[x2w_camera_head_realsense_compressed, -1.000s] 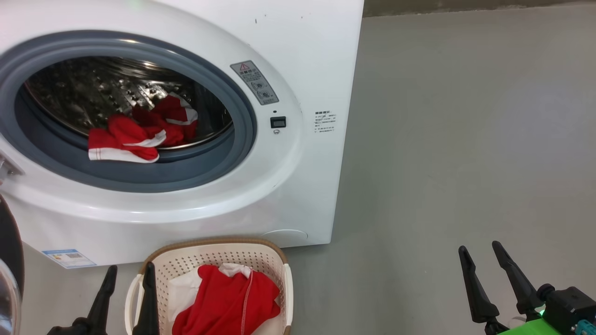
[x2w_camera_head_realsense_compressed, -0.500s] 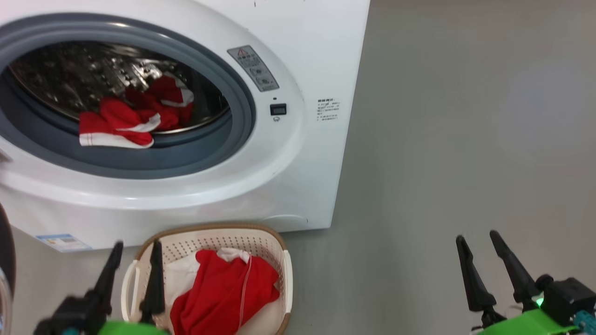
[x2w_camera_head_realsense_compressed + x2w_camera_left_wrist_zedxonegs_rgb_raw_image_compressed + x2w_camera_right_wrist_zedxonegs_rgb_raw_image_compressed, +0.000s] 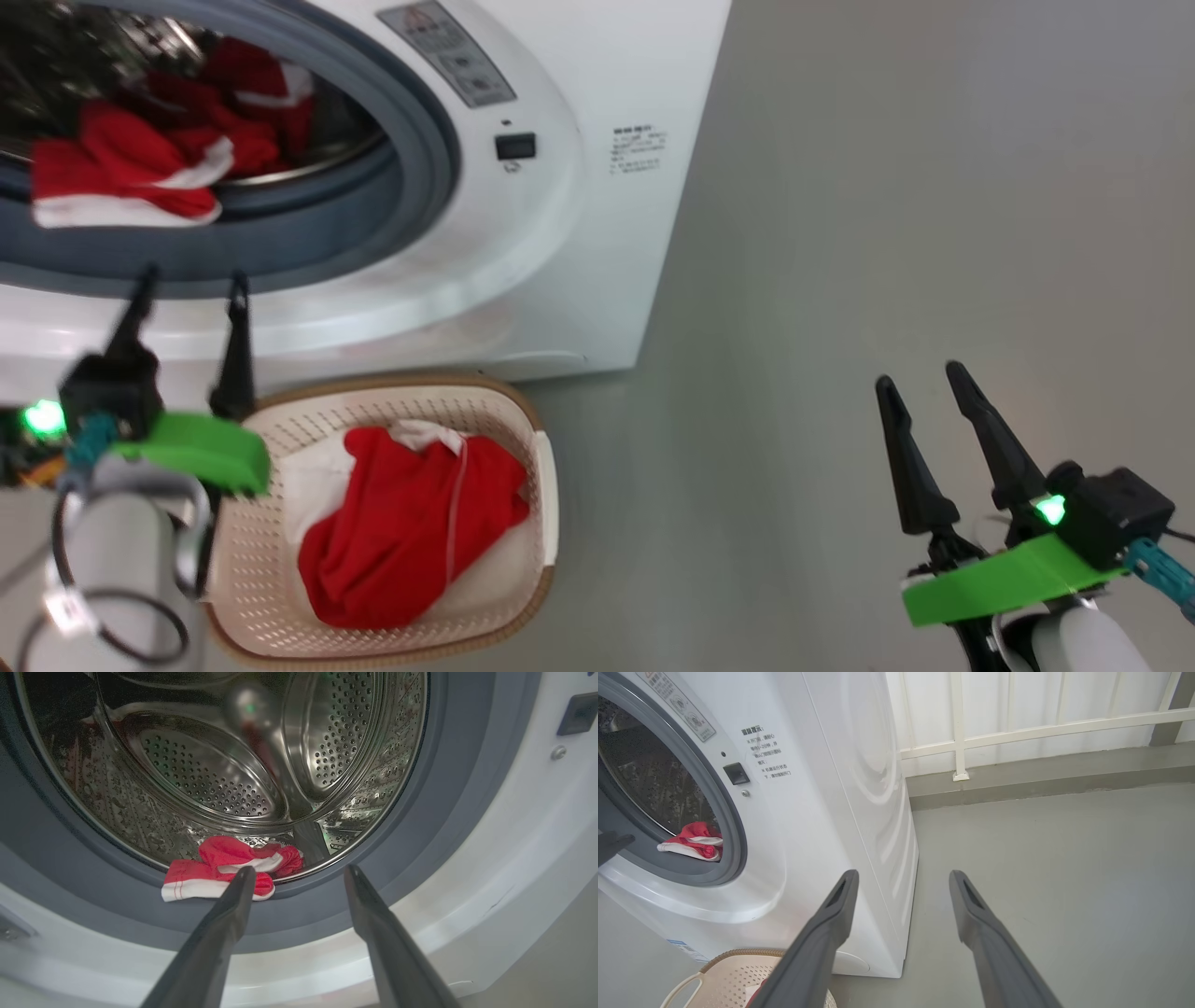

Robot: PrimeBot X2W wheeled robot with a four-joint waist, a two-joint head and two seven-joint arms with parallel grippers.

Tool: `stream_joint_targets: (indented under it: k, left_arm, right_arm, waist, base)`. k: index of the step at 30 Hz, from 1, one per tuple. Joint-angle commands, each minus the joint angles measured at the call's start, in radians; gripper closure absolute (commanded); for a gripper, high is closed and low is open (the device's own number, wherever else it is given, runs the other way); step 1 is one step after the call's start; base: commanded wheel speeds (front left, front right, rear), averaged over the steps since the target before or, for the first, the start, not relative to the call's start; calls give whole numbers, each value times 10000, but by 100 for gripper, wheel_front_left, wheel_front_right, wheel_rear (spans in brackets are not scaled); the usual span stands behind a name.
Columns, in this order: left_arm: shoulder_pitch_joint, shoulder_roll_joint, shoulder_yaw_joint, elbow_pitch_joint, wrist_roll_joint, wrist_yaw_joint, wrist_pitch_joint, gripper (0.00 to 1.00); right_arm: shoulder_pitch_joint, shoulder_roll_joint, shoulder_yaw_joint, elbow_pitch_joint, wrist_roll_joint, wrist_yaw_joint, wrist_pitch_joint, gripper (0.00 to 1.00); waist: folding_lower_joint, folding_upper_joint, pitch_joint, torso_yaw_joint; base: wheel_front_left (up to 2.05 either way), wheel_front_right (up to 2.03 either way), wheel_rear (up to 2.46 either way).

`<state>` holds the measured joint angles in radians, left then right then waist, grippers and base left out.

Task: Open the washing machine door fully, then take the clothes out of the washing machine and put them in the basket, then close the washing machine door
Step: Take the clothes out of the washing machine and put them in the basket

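The white washing machine (image 3: 579, 233) stands open; its door is out of view. Red clothes with white trim (image 3: 121, 163) lie at the drum's front lip, across the grey gasket (image 3: 219, 872). My left gripper (image 3: 192, 278) is open just below the opening, above the basket's left end. In the left wrist view its fingers (image 3: 300, 870) point at those clothes without touching them. The cream basket (image 3: 523, 420) sits on the floor against the machine, holding a red garment (image 3: 401, 523) over a white piece. My right gripper (image 3: 919, 376) hangs open and empty over the floor to the right.
Bare grey floor (image 3: 887, 233) stretches to the right of the machine. A white railed wall (image 3: 957, 742) runs behind it. The steel drum (image 3: 210, 774) is deep behind the clothes. The basket's rim (image 3: 738, 953) shows at the lower left of the right wrist view.
The head camera has tipped down and the scene has slid up. My left gripper has moved from beside the basket to the drum's lower rim. The right gripper has hardly moved.
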<state>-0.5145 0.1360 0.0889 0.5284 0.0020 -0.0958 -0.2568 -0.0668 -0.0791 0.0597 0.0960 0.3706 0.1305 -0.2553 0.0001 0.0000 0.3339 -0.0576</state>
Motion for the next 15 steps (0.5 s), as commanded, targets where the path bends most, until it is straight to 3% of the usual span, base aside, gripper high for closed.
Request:
stream_joint_targets:
  k: [1, 15]
  left_arm:
    - [-514, 558, 187, 60, 202, 104, -49, 0]
    - [-3622, 2318, -361, 2871, 914, 957, -49, 0]
  right_arm:
    - [-288, -12, 299, -239, 103, 2, -65, 0]
    - [-1071, 216, 710, -199, 207, 2, -65, 0]
  waist:
    - [-1, 0, 818, -536]
    - [-1, 0, 2007, -1444]
  base:
    - [0, 0, 0]
    - [0, 0, 0]
